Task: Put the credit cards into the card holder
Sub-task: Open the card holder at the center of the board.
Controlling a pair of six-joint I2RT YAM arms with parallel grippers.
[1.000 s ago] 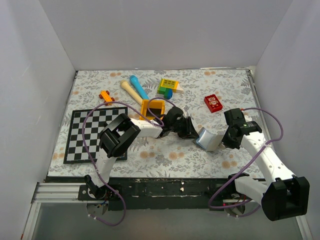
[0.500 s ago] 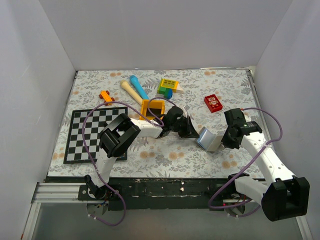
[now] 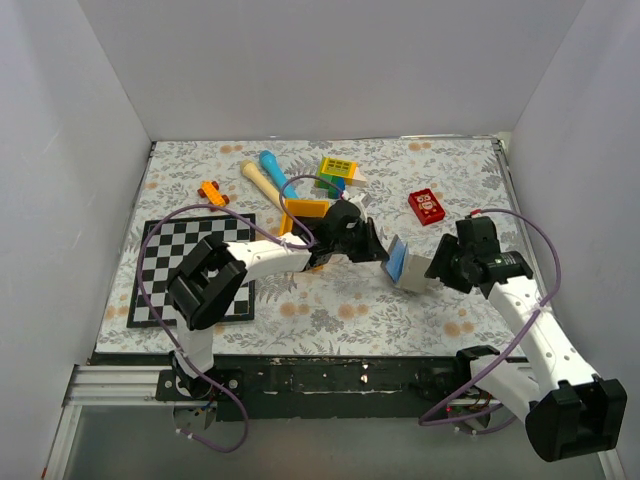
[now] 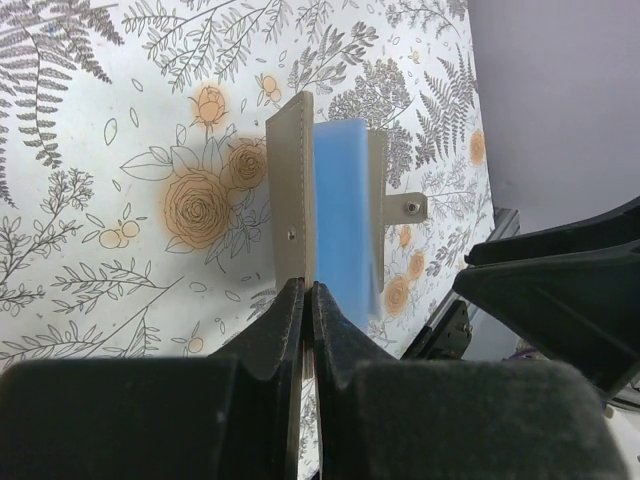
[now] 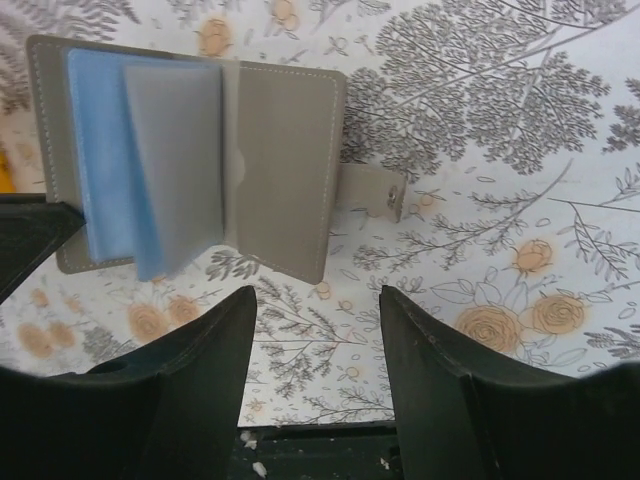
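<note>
The card holder [image 3: 408, 265] is a grey wallet held open above the floral table, right of centre. My left gripper [image 3: 380, 251] is shut on the edge of its grey cover [image 4: 290, 200]; blue pockets [image 4: 345, 210] and the snap tab [image 4: 404, 207] show beyond the fingers. In the right wrist view the card holder [image 5: 280, 160] is spread open, with blue and grey pockets fanned out. My right gripper [image 5: 318, 300] stands open just short of the holder, with only table between its fingers [image 5: 430, 350]. The credit cards are out of view.
A red block [image 3: 427, 206] lies behind the right arm. An orange tray [image 3: 303, 211], a yellow-green block [image 3: 337, 170], blue and cream sticks [image 3: 272, 172] and a small orange toy [image 3: 211, 191] sit at the back. A chessboard [image 3: 180, 270] lies left.
My right gripper has opened, let go of the card holder and drawn back slightly. The left gripper has shut on the holder's cover, and the left arm has swung round.
</note>
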